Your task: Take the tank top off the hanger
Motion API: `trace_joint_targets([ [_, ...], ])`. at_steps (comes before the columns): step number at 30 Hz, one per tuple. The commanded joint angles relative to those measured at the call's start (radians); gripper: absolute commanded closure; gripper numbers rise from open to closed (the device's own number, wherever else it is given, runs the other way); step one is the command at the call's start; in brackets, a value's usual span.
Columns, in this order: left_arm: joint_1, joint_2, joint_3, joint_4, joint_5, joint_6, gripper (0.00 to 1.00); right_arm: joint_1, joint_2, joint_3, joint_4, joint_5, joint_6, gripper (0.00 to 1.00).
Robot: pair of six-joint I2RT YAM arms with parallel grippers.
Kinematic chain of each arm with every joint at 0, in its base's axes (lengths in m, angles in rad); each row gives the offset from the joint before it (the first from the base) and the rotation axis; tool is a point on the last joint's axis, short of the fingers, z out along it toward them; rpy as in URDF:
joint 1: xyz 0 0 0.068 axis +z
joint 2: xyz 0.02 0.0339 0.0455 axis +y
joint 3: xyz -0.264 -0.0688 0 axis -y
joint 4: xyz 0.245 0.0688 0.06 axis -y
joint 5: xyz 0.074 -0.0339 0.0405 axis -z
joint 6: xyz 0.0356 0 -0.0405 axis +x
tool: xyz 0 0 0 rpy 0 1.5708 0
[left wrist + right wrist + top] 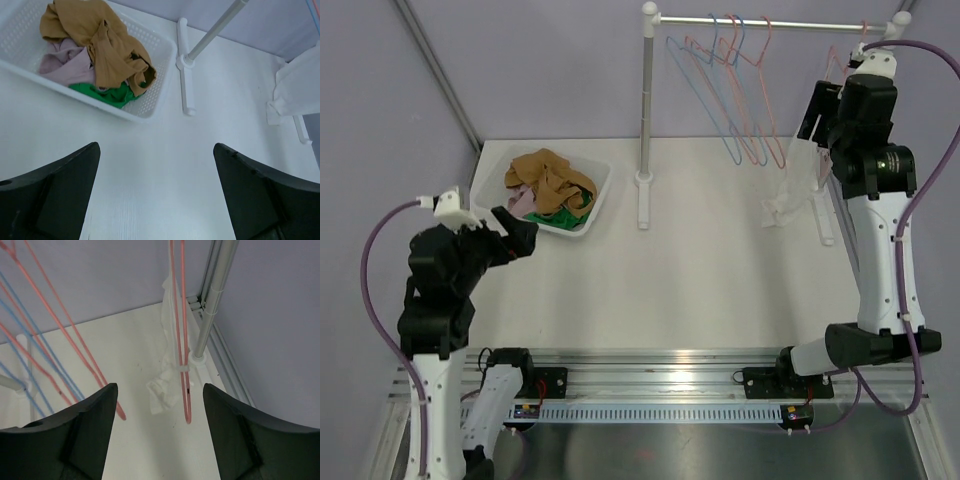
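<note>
Up at two o'clock, white tank top hangs on pink hanger before open right pincer; left pincer open too.

My left pincer and right pincer are matt black plastic. The tabletop is smooth, matt white. At ten o'clock, the basket is perforated white plastic, holding soft crumpled clothes. The rack pole is polished metal. At two o'clock, the wire hangers look glossy-coated; the tank top is thin, limp, slightly sheer white cloth.
</note>
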Motion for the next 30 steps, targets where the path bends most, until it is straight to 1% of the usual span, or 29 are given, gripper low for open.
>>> trace_joint_targets([
  [1,-0.018,-0.185,-0.204,0.114,-0.089,0.002,0.01,-0.059,0.082,0.104,0.010,-0.023,-0.044,0.25],
  [2,-0.018,-0.256,-0.229,0.114,-0.108,0.016,0.01,-0.075,0.104,0.136,0.005,-0.023,-0.035,0.25],
  [3,-0.052,-0.278,-0.248,0.111,-0.125,0.021,0.01,-0.123,0.124,0.152,0.002,-0.051,-0.029,0.26],
  [5,-0.092,-0.305,-0.290,0.099,-0.177,0.035,0.01,-0.154,0.182,0.204,-0.010,-0.122,-0.019,0.28],
  [7,-0.132,-0.295,-0.304,0.074,-0.202,0.045,0.01,-0.181,0.242,0.238,-0.027,-0.166,-0.033,0.31],
  [8,-0.141,-0.286,-0.312,0.069,-0.247,0.045,0.01,-0.188,0.264,0.274,-0.038,-0.186,-0.042,0.31],
  [9,-0.150,-0.264,-0.309,0.063,-0.249,0.042,0.01,-0.197,0.303,0.290,-0.044,-0.198,-0.050,0.31],
  [11,-0.166,-0.253,-0.308,0.068,-0.226,0.048,0.01,-0.211,0.336,0.324,-0.053,-0.204,-0.053,0.35],
  [15,-0.175,-0.256,-0.321,0.077,-0.211,0.048,0.01,-0.237,0.388,0.348,-0.045,-0.275,-0.061,0.54],
  [17,-0.186,-0.267,-0.323,0.082,-0.212,0.048,0.01,-0.241,0.409,0.354,-0.030,-0.286,-0.067,0.55],
  [18,-0.189,-0.269,-0.323,0.082,-0.212,0.048,0.01,-0.243,0.420,0.364,-0.033,-0.289,-0.067,0.60],
  [19,-0.196,-0.269,-0.323,0.080,-0.211,0.048,0.01,-0.243,0.445,0.386,-0.045,-0.295,-0.103,0.62],
  [20,-0.201,-0.272,-0.326,0.082,-0.212,0.048,0.01,-0.244,0.455,0.397,-0.054,-0.298,-0.105,0.66],
  [21,-0.204,-0.270,-0.326,0.082,-0.212,0.048,0.01,-0.244,0.472,0.406,-0.064,-0.316,-0.107,0.79],
  [23,-0.206,-0.266,-0.331,0.088,-0.212,0.047,0.01,-0.244,0.477,0.405,-0.059,-0.333,-0.098,0.80],
  [24,-0.206,-0.261,-0.332,0.091,-0.185,0.048,0.01,-0.244,0.479,0.407,-0.059,-0.344,-0.096,0.83],
  [25,-0.206,-0.252,-0.329,0.089,-0.179,0.048,0.01,-0.244,0.482,0.411,-0.059,-0.344,-0.092,0.90],
  [26,-0.206,-0.240,-0.329,0.088,-0.169,0.052,0.01,-0.244,0.482,0.414,-0.058,-0.347,-0.091,0.94],
  [27,-0.206,-0.233,-0.328,0.086,-0.169,0.053,0.01,-0.244,0.479,0.416,-0.058,-0.345,-0.091,0.99],
  [30,-0.206,-0.230,-0.329,0.089,-0.165,0.052,0.01,-0.244,0.453,0.417,-0.050,-0.350,-0.088,1.00],
])
